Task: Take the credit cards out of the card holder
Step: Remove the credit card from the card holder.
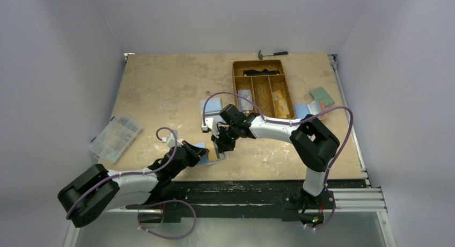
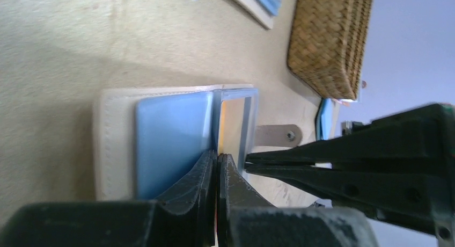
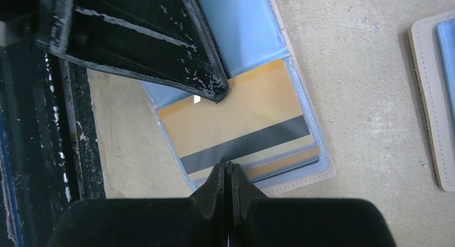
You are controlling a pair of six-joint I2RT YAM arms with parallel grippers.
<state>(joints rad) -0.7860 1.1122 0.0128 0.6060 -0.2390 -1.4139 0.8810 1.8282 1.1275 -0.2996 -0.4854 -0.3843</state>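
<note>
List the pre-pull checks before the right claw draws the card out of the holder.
1. Card holder lying open: ok.
2. Left claw shut, its tip on the holder's pages to steady it: ok.
3. Right claw shut at the near edge of the striped card: ok. Whether it actually pinches the card: cannot tell.
4. Card clear of its sleeve: not ok, it sits inside.
5. Only one card caught: cannot tell. A second orange edge shows just beneath.
</note>
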